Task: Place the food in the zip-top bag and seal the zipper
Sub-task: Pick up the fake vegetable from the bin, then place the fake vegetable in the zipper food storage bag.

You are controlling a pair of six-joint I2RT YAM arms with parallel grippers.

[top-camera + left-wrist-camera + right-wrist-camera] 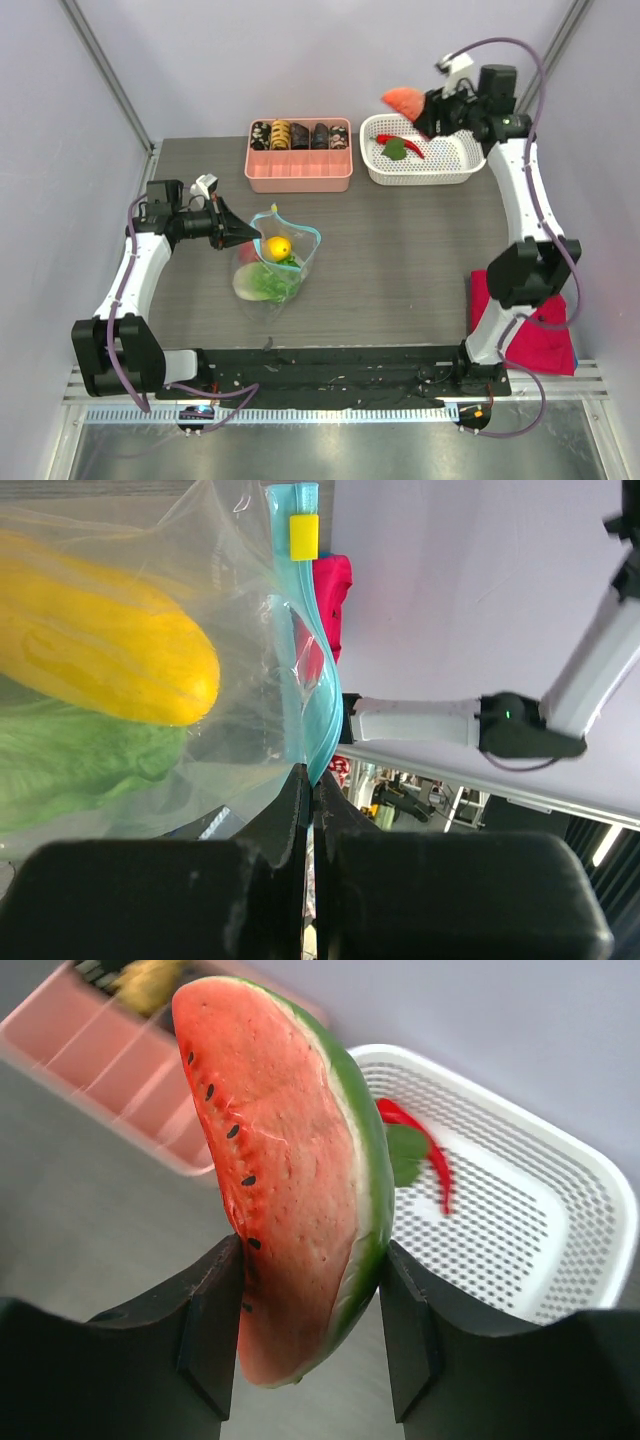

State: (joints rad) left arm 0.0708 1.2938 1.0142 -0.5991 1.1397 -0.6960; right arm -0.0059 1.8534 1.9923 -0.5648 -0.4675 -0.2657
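The clear zip-top bag (275,262) stands open mid-table with a yellow piece (279,247) and green lettuce (272,287) inside; both show in the left wrist view, the yellow piece (100,650) above the lettuce (70,765). My left gripper (250,235) is shut on the bag's light-blue zipper edge (305,670), which carries a yellow slider (303,536). My right gripper (428,112) is shut on a red watermelon slice (290,1180), held above the left end of the white basket (455,172). A red chili (408,146) and a green piece (395,150) lie in the basket.
A pink compartment tray (298,172) with dark roll pieces (300,134) stands at the back centre, left of the basket. A red cloth (540,330) lies at the near right beside the right arm's base.
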